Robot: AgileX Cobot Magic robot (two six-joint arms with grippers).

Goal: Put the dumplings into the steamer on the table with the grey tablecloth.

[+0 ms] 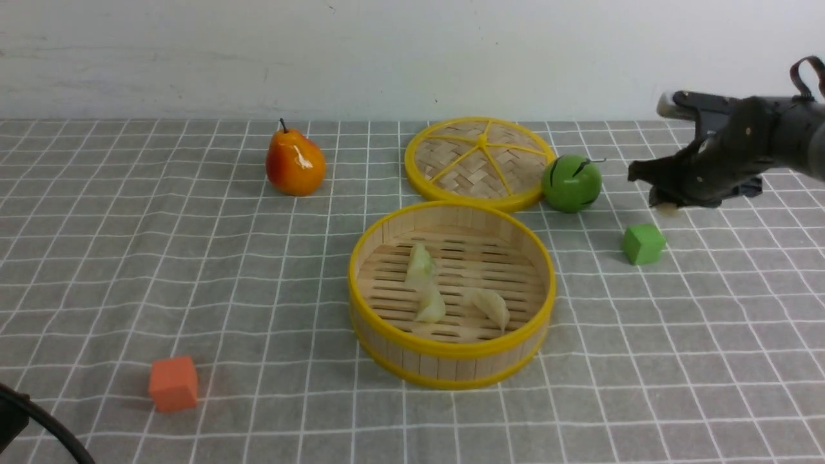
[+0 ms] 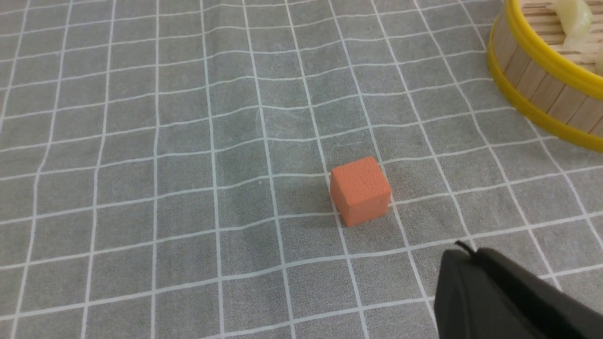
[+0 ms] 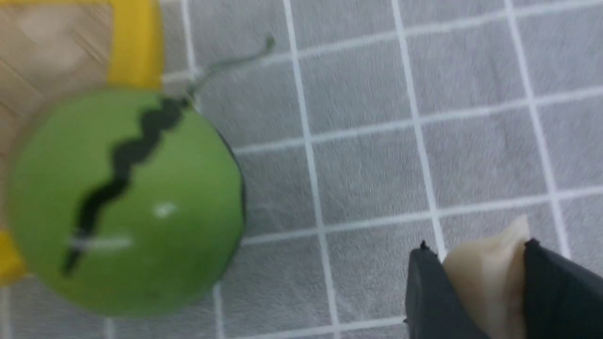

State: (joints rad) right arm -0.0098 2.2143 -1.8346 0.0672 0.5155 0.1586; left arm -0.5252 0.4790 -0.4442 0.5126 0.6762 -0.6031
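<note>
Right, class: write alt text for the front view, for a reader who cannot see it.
The robot's right pincer grips a pale dumpling near a green cube; three more dumplings lie in the bamboo steamer at centre. Its lid, a toy watermelon and a pear sit behind on the grey checked tablecloth; an orange cube lies front left.

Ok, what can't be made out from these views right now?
Left gripper: left wrist view's edge cuts off all but its tips.
Dumpling in the right gripper: its fingers and the right wrist view's edge hide its lower part; front view shows only a speck, so contact with the tablecloth is unclear.
Steamer: its near wall hides the nearest floor slats in front view.
Green ball: blurred in right wrist view.
</note>
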